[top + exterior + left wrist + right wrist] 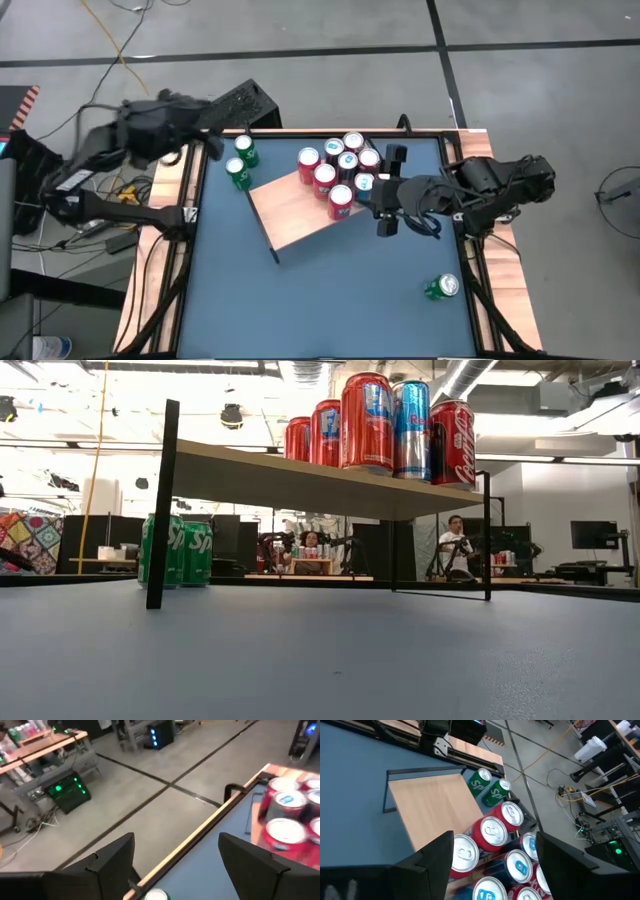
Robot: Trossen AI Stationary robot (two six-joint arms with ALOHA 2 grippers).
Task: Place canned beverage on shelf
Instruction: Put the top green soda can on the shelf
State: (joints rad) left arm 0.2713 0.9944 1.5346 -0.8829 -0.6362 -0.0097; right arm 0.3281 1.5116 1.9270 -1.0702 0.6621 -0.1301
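R gripper hangs released, empty, over the shelf edge, red cans right below and just past it; the nearest cans are cut off by its fingers in its wrist view. L gripper is blurred, fingers apart, nothing between; two green cans just beside it. One green can stands well apart to the side of R.

The blue tabletop has a wooden rim. Around it lies grey floor crossed by dark seams, with a yellow cable trailing at the far left. A box with green lights sits under a wooden bench. Beyond the table two people sit, a dark monitor to their right and a patterned quilt far left.
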